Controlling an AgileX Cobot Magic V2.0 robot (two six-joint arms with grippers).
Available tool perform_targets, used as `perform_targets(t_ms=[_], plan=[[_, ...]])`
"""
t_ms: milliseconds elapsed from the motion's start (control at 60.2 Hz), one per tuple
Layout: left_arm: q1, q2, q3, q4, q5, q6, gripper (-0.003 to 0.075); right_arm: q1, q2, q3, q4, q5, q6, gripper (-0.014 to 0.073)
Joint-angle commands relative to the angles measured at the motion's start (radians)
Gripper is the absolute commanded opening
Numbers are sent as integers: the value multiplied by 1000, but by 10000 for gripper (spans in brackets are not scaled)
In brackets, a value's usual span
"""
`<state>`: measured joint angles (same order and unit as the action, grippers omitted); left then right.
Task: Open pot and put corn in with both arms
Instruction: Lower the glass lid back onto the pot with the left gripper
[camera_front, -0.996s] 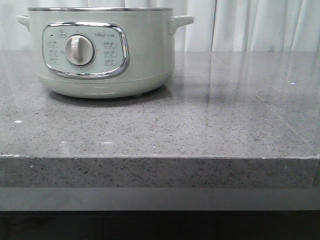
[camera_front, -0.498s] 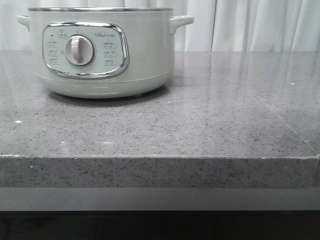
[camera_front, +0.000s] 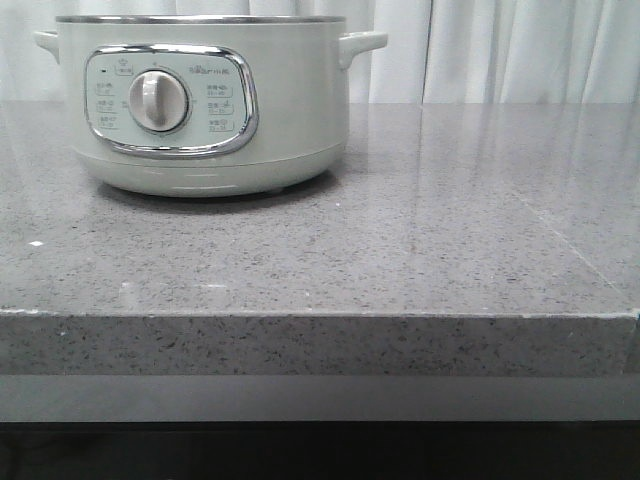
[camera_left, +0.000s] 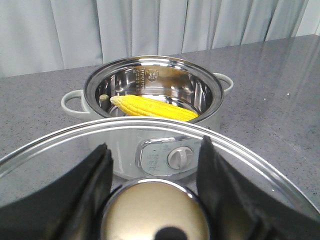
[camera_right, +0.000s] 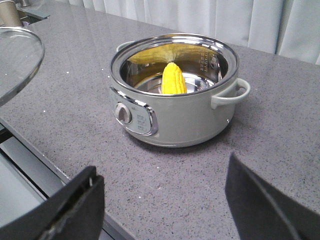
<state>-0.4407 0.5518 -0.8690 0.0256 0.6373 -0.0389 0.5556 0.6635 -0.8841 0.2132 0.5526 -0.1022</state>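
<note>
Corn (camera_left: 154, 108) inside open pot (camera_left: 150, 100), ahead of left gripper (camera_left: 155, 200) gripping glass lid (camera_left: 150, 135) knob; right gripper (camera_right: 165, 200) spread wide.

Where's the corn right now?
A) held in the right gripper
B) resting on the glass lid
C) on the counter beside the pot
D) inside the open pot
D: both wrist views show the corn lying inside the pot, which has no lid on; the right gripper is open and empty.
</note>
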Motion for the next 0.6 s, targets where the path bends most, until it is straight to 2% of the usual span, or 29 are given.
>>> perform_targets(t_ms=[0,166,365,581], plan=[[-8,16,-38,-12,-164,-4,237,-6,-4,-22,15,-58,-3,531],[-8,78,-38,-57,-242,-4,237,-6,-4,-22,15,-53,-3,531],[-8,215,-45,-59,-430,-4,237,-6,-4,-22,15,-52,-3,531],[-8,404,-137,-57,-531,-4,237,-6,-4,-22,15,-51,-3,531]])
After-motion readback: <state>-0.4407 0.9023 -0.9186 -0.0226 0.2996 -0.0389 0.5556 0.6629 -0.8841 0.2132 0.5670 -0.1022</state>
